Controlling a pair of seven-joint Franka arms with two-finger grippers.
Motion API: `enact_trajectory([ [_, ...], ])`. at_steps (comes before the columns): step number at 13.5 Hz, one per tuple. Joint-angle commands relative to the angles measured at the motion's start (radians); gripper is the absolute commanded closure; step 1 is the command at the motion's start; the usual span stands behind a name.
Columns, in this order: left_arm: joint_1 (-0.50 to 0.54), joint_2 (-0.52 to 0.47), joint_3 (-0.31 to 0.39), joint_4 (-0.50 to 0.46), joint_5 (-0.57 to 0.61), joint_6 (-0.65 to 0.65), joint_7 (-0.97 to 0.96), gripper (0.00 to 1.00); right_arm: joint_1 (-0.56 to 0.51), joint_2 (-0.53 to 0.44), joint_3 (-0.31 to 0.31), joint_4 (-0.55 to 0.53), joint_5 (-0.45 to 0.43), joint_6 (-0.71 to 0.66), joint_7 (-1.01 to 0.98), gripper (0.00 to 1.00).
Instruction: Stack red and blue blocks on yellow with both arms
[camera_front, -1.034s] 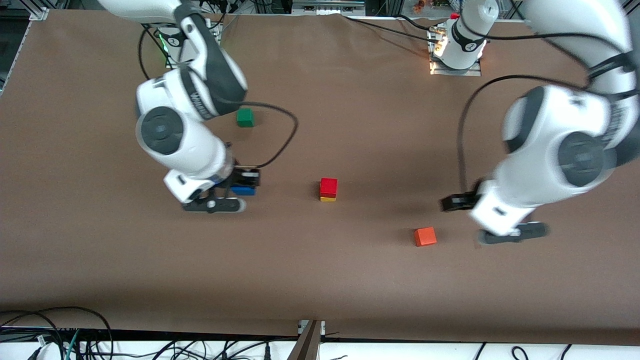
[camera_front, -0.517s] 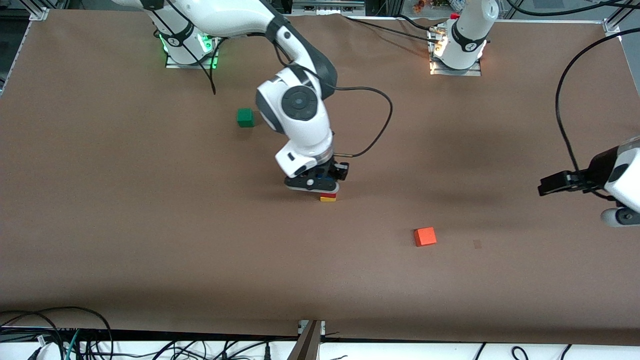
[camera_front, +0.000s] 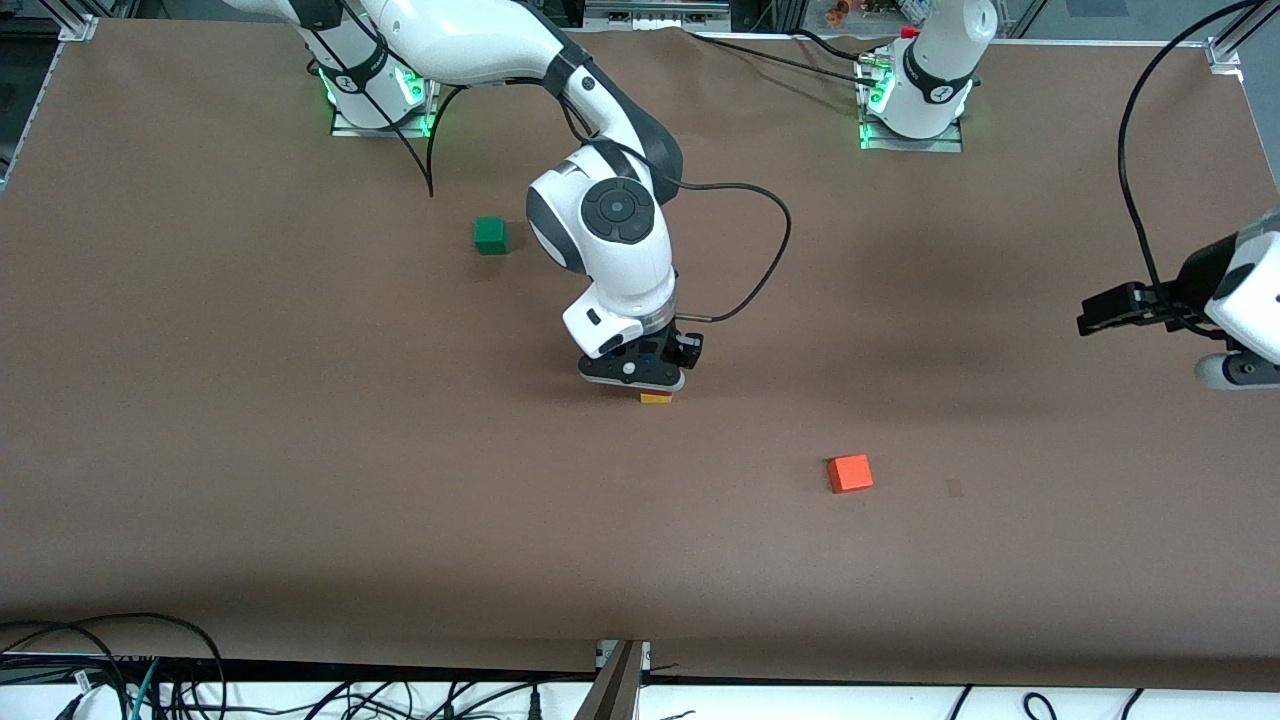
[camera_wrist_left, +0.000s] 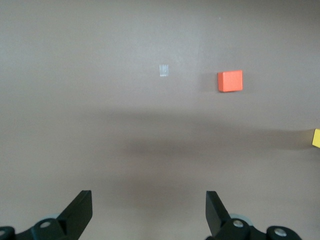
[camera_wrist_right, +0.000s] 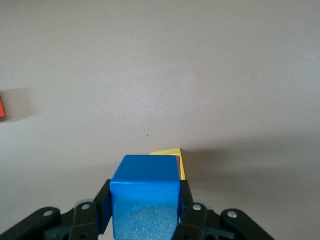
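"Where is the small matte royal-blue cube (camera_wrist_right: 145, 192)?"

"The right arm's black two-finger gripper (camera_front: 640, 372) is clamped on it, over the small matte bright-yellow cube (camera_front: 656, 398) in the middle of the brown bench (camera_front: 300, 450). A thin edge of the deep red cube (camera_wrist_right: 179, 167) peeks out under the blue."

"And the left gripper (camera_wrist_left: 149, 212)?"

"It waits with its fingers wide apart over the bench's left-arm end, well away from the orange-red cube (camera_front: 850, 473)."

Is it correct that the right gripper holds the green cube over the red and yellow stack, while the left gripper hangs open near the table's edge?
Not quite: the right gripper holds the blue cube, as the right wrist view shows. The green cube sits on the table, untouched. The rest stands: it is over the yellow cube, and the left gripper hangs open.
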Motion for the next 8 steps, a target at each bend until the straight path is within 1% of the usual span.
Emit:
enact_trajectory([
  [1,0.001,-0.058,-0.002,-0.094,0.017,0.036,0.008,0.0,0.004,0.019,0.004,0.027,-0.023,-0.007,0.01,0.72],
  [5,0.006,-0.039,-0.011,-0.084,0.012,0.039,0.007,0.0,0.011,0.019,0.004,0.024,-0.023,-0.016,0.01,0.7],
  [7,0.004,-0.039,-0.012,-0.083,0.01,0.039,0.005,0.0,0.018,0.019,0.004,0.022,-0.023,-0.016,0.013,0.66],
  [8,0.004,-0.039,-0.012,-0.083,0.01,0.039,0.005,0.0,0.019,0.019,0.004,0.022,-0.023,-0.016,0.013,0.62],
])
